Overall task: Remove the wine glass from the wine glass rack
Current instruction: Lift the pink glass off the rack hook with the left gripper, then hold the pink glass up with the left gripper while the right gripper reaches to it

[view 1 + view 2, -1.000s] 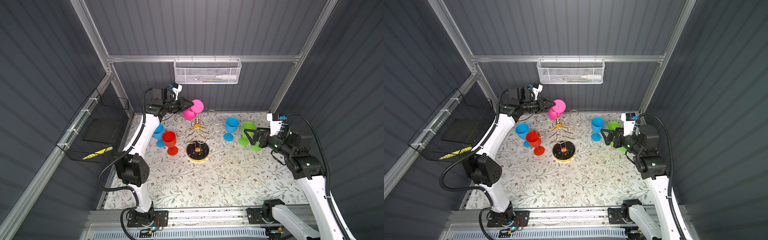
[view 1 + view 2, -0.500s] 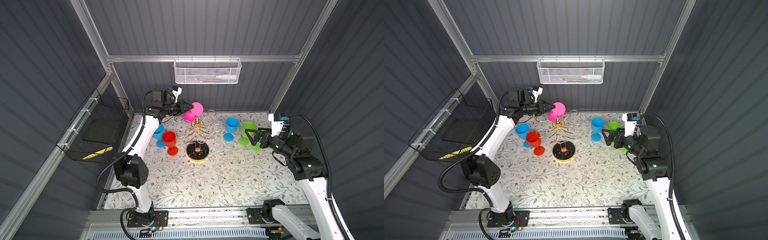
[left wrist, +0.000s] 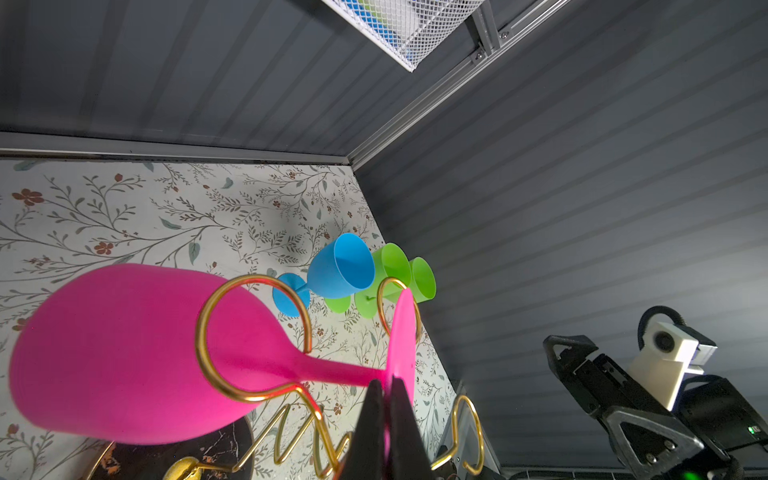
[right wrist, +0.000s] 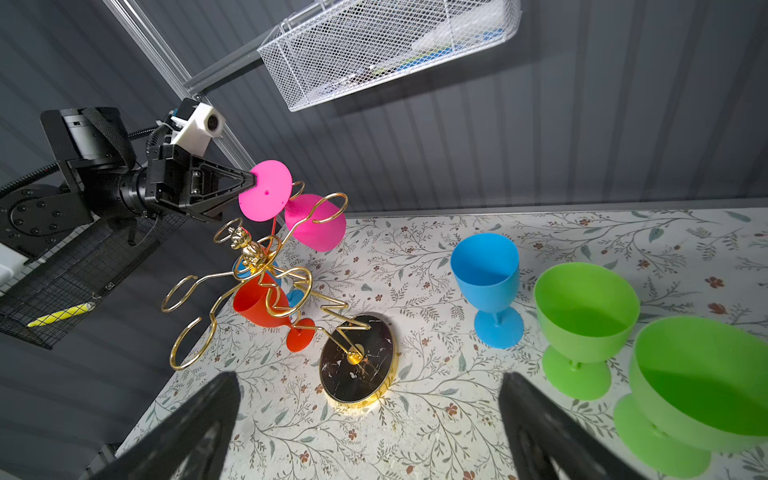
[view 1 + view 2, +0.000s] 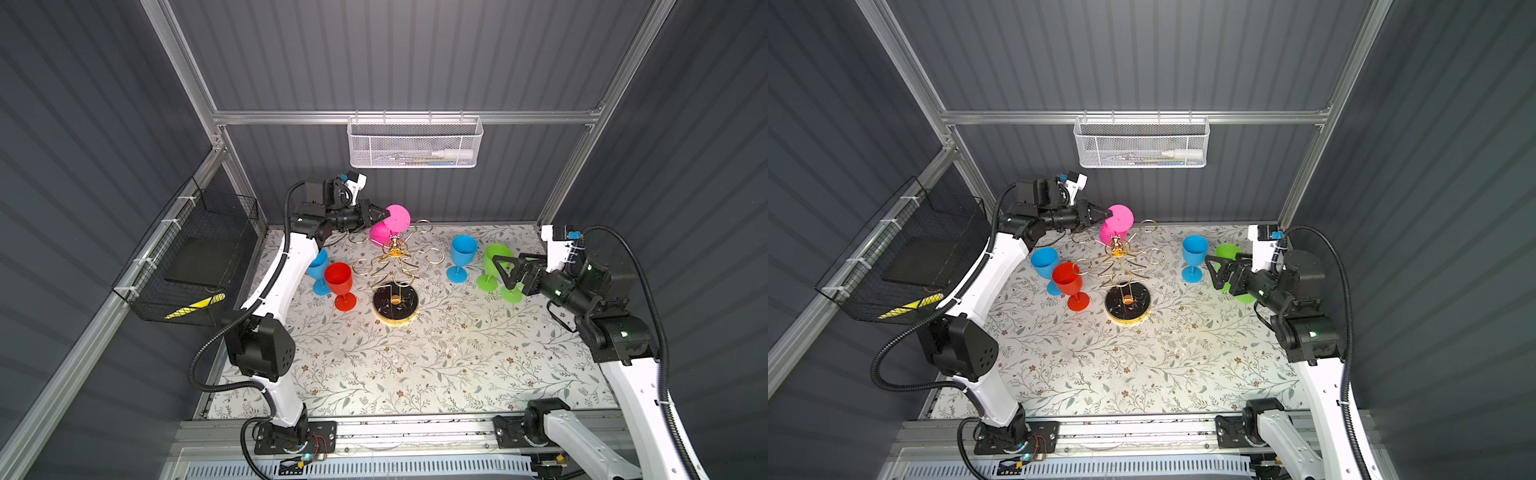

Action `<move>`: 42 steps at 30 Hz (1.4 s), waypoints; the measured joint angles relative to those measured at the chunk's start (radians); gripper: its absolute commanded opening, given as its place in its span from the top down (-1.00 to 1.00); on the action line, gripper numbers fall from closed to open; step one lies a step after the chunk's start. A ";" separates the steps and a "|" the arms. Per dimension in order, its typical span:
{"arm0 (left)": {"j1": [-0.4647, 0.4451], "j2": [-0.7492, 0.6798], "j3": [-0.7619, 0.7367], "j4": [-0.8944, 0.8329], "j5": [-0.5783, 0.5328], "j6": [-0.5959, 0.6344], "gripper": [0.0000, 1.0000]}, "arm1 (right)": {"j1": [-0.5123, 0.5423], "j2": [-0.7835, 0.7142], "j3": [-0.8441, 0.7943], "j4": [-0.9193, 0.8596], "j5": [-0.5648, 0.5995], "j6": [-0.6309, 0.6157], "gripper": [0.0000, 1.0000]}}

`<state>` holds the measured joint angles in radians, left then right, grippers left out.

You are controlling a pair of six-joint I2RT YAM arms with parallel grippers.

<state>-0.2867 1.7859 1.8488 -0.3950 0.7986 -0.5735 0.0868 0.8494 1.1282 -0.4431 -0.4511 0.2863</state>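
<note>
- Five glasses stand upright on the floral surface [image 5: 415,365] around the wine glass rack [image 5: 392,270]. A red glass [image 5: 338,280] and a blue glass [image 5: 318,266] are close on its left-arm side. A second blue glass [image 5: 462,253], a green glass [image 4: 586,307] and a second green glass [image 4: 702,374] stand farther off on its right-arm side.
- The pink wine glass [image 5: 379,235] hangs at the rack's top on the back-wall side, tilted almost flat. Its stem passes through a gold ring loop [image 3: 249,277], with the bowl beyond the loop.
- The left gripper [image 4: 249,183] is clamped on the edge of the pink glass's foot disc, one jaw on each face.
- The right gripper [image 4: 370,415] has its jaws spread wide and holds nothing. It hovers well above the green glasses, well apart from the rack.
- Behind the rack the back wall is near, and the white mesh basket [image 5: 413,143] hangs on it higher up.
- In front of the rack's round black base [image 5: 395,301] the surface lies open to the front rail.
</note>
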 measured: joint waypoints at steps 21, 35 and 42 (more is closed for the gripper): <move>-0.039 0.061 0.053 0.180 0.051 -0.132 1.00 | 0.000 0.000 0.022 0.003 0.009 -0.012 -0.98; -0.039 0.058 0.127 0.389 0.111 -0.285 1.00 | 0.000 0.059 0.045 0.169 -0.020 -0.106 -0.98; -0.037 0.024 0.124 0.528 0.153 -0.414 1.00 | 0.006 0.063 0.045 0.301 -0.082 -0.146 -0.98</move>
<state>-0.3237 1.8095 1.9732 0.1333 0.9516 -0.9871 0.0929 0.9119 1.1732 -0.1421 -0.5327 0.1398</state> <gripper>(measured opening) 0.058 0.990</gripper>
